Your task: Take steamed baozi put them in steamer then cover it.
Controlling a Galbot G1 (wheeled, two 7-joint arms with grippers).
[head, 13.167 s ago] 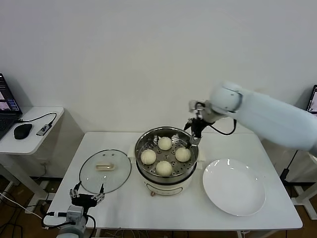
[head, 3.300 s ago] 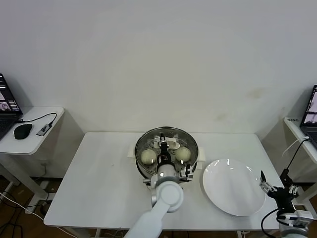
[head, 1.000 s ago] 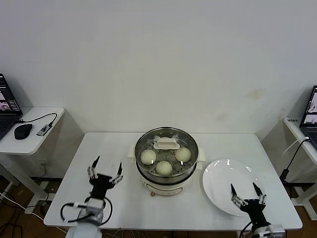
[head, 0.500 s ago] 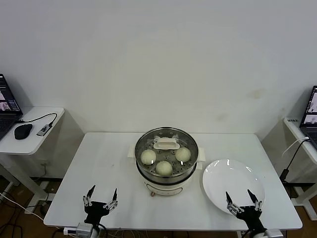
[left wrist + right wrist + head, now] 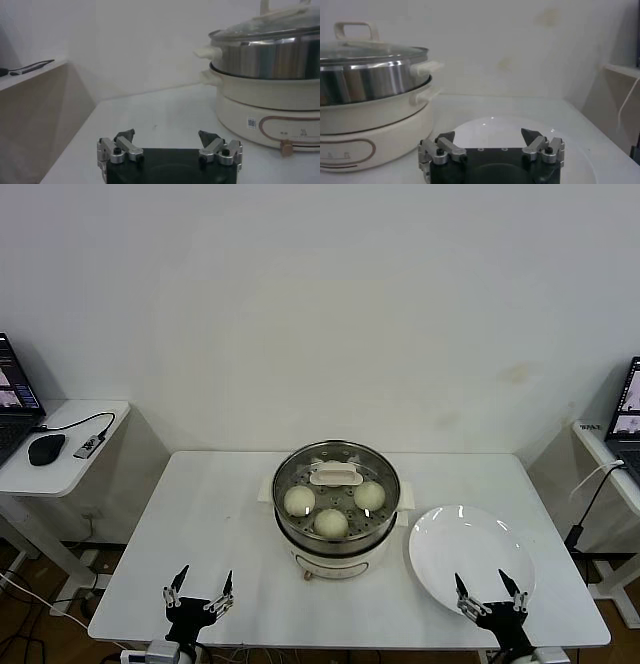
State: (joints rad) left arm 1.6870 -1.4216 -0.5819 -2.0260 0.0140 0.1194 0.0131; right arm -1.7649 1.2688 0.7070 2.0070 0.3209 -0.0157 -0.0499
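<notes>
1. Now the left hand [image 5: 198,595] hangs low at the near-left edge of the white desk [image 5: 220,514], fingers spread and empty; a second ago it stood higher over the desk, so it has drawn back toward the robot.
2. At the desk's middle sits the round stainless-steel steamer on its white electric base [image 5: 336,549]. Three small cream-white dough buns [image 5: 300,501] show through the glass; a fourth probably lies under the handle, though that cannot be seen.
3. On the steamer's rim rests the round clear glass lid with a metal rim and cream-white handle [image 5: 336,475], level and free of both hands, as it was a second ago.
4. Just right of the steamer lies the flat round white plate [image 5: 470,559], bare.
5. Over the plate's near edge the right hand [image 5: 490,593] waits, fingers spread and empty, also slightly lower than a second ago.
6. With buns inside, lid seated and both hands released and pulled back, the task looks finished.
</notes>
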